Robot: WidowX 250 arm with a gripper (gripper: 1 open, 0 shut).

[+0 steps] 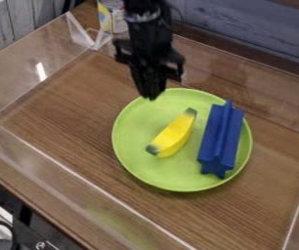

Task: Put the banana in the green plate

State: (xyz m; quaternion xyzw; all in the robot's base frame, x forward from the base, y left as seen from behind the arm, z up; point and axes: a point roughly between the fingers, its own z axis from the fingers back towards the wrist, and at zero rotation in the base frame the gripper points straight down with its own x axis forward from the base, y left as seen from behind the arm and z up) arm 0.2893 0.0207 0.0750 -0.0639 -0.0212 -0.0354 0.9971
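Note:
The yellow banana point(175, 136) lies inside the lime-green plate point(137, 145), left of center, with its dark tips toward the lower left and upper right. My black gripper point(151, 91) hangs above the plate's far-left rim, fingers pressed together and shut on nothing. It is apart from the banana, a short way up and to the left of it.
A long blue ridged block point(220, 138) rests in the right half of the plate. Clear plastic walls point(35, 68) enclose the wooden tabletop on the left and front. A white and yellow container point(109, 14) stands at the back behind the arm.

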